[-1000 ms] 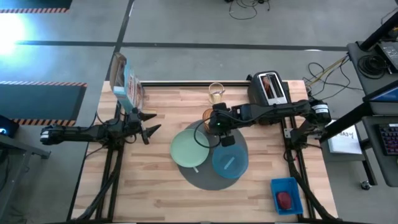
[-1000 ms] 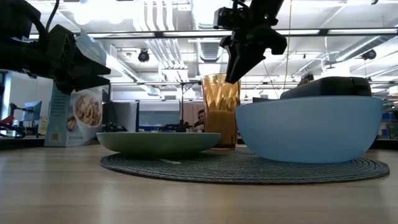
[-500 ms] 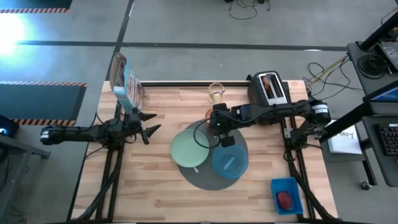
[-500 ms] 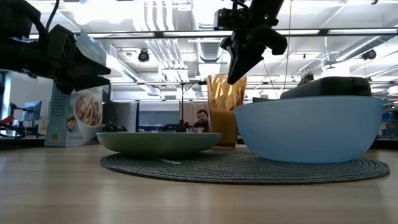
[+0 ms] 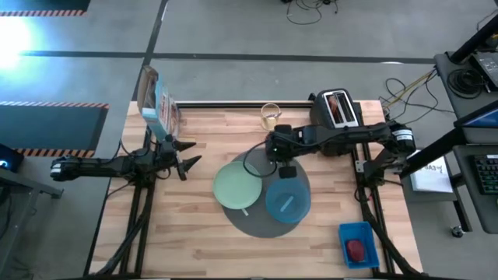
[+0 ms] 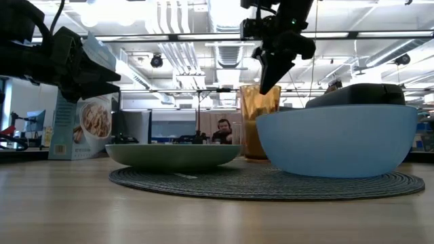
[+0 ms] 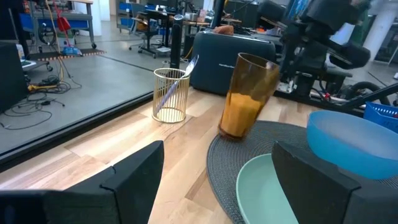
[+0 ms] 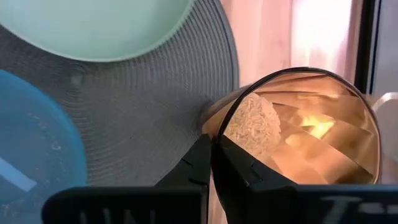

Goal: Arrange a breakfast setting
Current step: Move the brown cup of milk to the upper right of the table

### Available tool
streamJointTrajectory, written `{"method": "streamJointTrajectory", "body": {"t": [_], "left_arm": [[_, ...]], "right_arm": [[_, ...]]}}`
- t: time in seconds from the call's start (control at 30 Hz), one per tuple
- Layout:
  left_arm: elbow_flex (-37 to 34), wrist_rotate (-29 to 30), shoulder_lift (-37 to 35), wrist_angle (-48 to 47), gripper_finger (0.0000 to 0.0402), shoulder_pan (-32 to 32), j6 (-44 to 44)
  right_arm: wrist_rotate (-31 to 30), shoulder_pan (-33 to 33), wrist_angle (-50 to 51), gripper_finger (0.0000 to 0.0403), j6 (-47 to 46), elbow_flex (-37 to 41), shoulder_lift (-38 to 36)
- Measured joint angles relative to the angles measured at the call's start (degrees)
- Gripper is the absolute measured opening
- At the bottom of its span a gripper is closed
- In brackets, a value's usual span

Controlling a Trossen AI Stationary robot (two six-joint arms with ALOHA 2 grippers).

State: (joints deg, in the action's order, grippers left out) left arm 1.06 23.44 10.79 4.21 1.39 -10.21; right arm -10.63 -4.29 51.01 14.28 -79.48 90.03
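A round dark-grey mat (image 5: 261,222) carries a pale green plate (image 5: 236,187) and a blue bowl (image 5: 288,201). At the mat's far edge stands the amber glass (image 7: 249,96), leaning a little; the low view shows it (image 6: 260,122) behind the bowl (image 6: 339,142). My right gripper (image 5: 275,150) is above it, pointing steeply down and shut on its rim. My left gripper (image 5: 189,154) waits open and level at the table's left, its fingers (image 7: 130,180) empty. My right gripper pinches the glass's rim (image 8: 217,127) on the side nearest the mat, one finger (image 8: 239,165) inside the glass and one (image 8: 198,163) outside. The fingers slant down from above. The glass tilts, its bottom (image 7: 233,132) at the mat's edge.
A black toaster (image 5: 336,110) with a toast slice in its slot stands at the far right. A wire holder (image 5: 270,115) is behind the glass, and a cereal box (image 5: 156,105) at the far left. A blue tray (image 5: 356,247) with a red piece sits near right.
My right gripper has gone a little toward the table's right edge and rolled at the wrist. The amber glass has gone with it along the mat's far edge, tipping out of upright on the way. Plate, bowl and mat have stayed put.
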Motion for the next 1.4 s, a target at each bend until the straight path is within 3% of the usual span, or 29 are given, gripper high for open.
{"method": "streamJointTrajectory", "body": {"t": [0.5, 1.23, 1.4], "left_arm": [[0.0, 0.0, 0.0, 0.0, 0.0282, 0.0, 0.0], [0.0, 0.0, 0.0, 0.0, 0.0282, 0.0, 0.0], [0.0, 0.0, 0.0, 0.0, 0.0282, 0.0, 0.0]], "right_arm": [[0.2, -4.3, 9.0, 0.0009, -9.9, 0.0, -2.7], [0.9, -13.9, 8.7, 0.0009, -16.2, 0.0, -2.7], [0.4, -17.7, 8.3, 0.0009, -13.0, 0.0, -2.7]]}}
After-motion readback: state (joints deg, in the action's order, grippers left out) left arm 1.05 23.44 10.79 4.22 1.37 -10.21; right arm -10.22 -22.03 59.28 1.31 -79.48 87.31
